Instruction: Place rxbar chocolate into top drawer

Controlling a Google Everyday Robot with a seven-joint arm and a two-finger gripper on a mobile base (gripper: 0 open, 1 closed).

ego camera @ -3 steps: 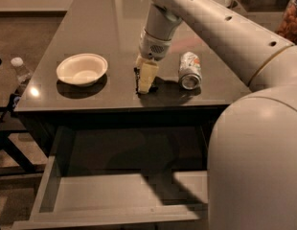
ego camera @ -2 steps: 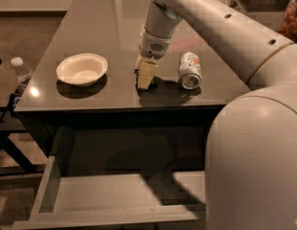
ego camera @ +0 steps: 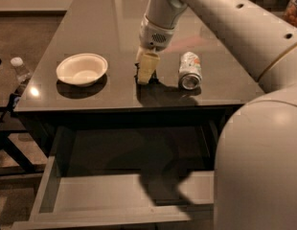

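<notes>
Rxbar chocolate [ego camera: 137, 75] seems to show as a dark sliver against the worktop [ego camera: 91, 28], right at the end effector [ego camera: 145, 74]. Whether the end effector has clamped on it cannot be told. Light, flat and slick-wrapped, the bar probably needs holding across its narrow width. The top drawer [ego camera: 110, 198] stands open below.

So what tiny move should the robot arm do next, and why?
Probably lift straight up a little. The gripper is just above the table between the bowl and the can, right at the rxbar chocolate, whose dark edge just shows. The top drawer stands open below, so the bar must clear the tabletop first.
</notes>
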